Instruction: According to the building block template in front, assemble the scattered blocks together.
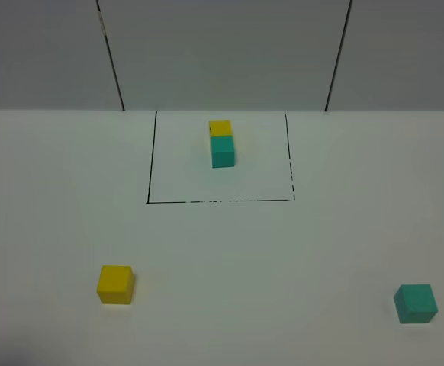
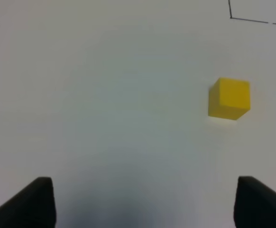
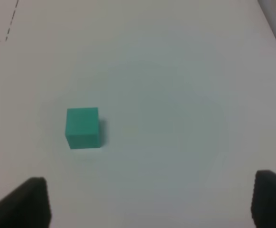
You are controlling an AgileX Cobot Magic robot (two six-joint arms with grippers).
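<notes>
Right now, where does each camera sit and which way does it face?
Exterior high: mounted high, looking down across the white table at the template pair inside its black-line rectangle; no arm shows.
Left wrist: on the left arm, looking down past the open left tool at the loose yellow cube.
Right wrist: on the right arm, looking down past the open right tool at the loose teal cube.
Shared: each wrist view's cube and a rectangle corner also appear in the exterior view.
</notes>
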